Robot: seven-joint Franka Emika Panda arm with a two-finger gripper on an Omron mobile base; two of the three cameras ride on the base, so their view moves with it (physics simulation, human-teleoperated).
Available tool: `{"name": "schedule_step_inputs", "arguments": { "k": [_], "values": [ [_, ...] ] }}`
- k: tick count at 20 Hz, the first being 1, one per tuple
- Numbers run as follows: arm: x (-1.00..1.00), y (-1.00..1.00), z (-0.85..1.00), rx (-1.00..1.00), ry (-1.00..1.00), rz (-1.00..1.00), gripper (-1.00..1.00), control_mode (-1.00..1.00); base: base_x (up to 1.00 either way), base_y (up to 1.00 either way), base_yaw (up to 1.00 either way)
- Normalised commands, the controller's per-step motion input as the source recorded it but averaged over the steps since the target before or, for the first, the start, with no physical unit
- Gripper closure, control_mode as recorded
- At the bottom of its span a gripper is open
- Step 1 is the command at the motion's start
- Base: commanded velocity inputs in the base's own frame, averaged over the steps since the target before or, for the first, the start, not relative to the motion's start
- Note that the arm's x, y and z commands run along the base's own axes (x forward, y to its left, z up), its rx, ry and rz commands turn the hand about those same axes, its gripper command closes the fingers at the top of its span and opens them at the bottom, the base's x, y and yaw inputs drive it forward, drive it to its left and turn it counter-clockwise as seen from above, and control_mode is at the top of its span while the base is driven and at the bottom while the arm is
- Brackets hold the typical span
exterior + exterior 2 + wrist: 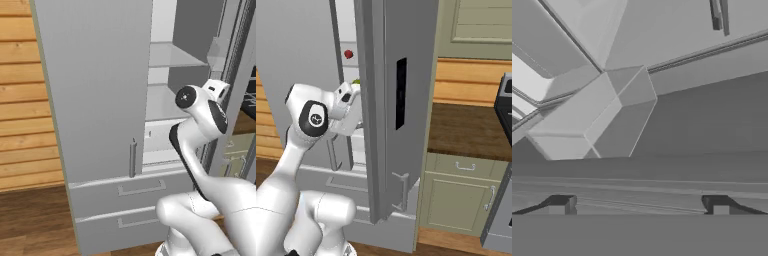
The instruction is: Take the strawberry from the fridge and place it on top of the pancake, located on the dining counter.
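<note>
With its right door swung open, the fridge (100, 100) stands right in front of the robot, and the white arm (200, 150) reaches up into the gap between the two doors. In the left base view the big grey left door hides much of the inside, but pale shelves (175, 57) show past its edge, one above the other. Two drawers (130, 190) sit below the doors, each with a flat handle. A thin bar handle (132, 157) runs down the low edge of the left door.

In the right base view the right door (401, 100) stands edge-on, with a narrow black panel (401, 92) on it. Just past that door, high up on a shelf, sits a small red thing, the strawberry (348, 54). A bit of something green (356, 81) peeks out lower down, just above the robot's wrist; I cannot tell what it is.

In the hand view the tool (639, 206) has its two dark tips wide apart with nothing between them. They point at grey fridge walls and a door bin (597, 117).

A brown countertop (466, 130) on green cupboards stands to the right of the fridge.
</note>
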Motion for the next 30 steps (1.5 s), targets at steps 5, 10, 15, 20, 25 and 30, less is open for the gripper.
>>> {"name": "schedule_step_inputs", "arguments": {
  "k": [5,10,15,20,25,30],
  "values": [
    [0.00,-1.00,0.01,0.01,0.00,-0.02,-1.00,-1.00,0.00,0.00,0.00],
    [-0.01,-1.00,0.00,0.04,0.00,-0.02,-1.00,-1.00,0.00,0.00,0.00],
    [-0.02,-0.99,0.00,0.04,0.00,-0.01,-1.00,-1.00,0.00,0.00,0.00],
    [-0.47,-0.23,-0.04,0.01,-0.01,-0.01,-1.00,-1.00,0.00,0.00,0.00],
    [-0.60,0.23,0.16,0.01,0.00,-0.02,-1.00,-1.00,0.00,0.00,0.00],
    [-0.63,0.19,-0.05,0.03,0.03,0.02,-1.00,-1.00,0.00,0.00,0.00]
  ]
}}
